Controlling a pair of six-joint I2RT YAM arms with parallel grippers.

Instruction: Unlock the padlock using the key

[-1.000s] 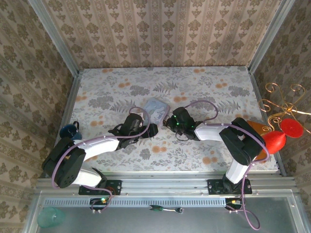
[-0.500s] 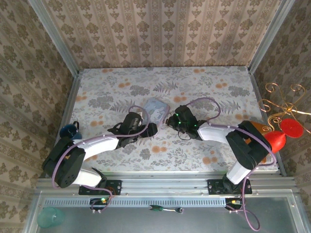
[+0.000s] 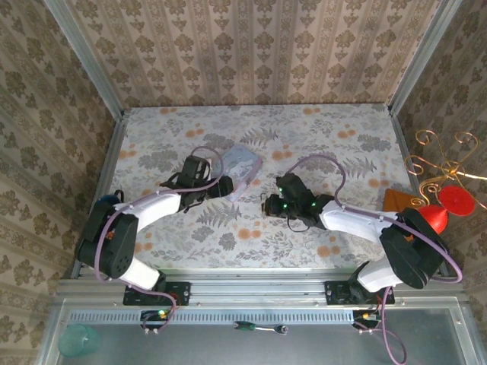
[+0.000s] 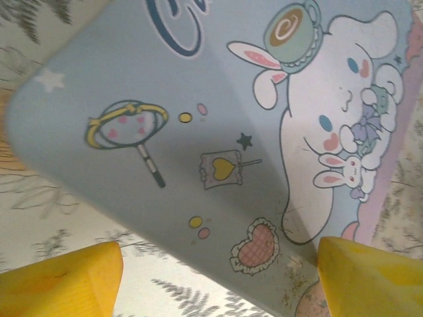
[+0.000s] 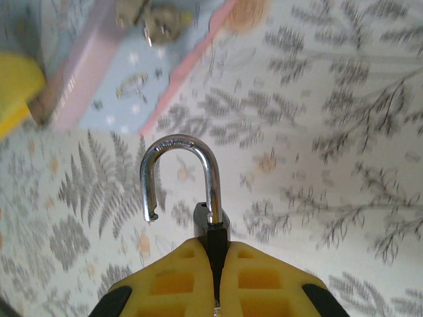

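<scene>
My right jaws clench the padlock; shackle open, so unlocking looks done. My left jaws gape over the tin.

My tool pinches the small padlock tight between its yellow fingers. The silver shackle stands open, its left end free. Beyond it, on the flowery surface, lies a blurred blue-pink tin.

The bench lies open toward the far wall and the right side. The pastel tin blocks the left end effector straight ahead. The right end effector hangs near the tin.
</scene>
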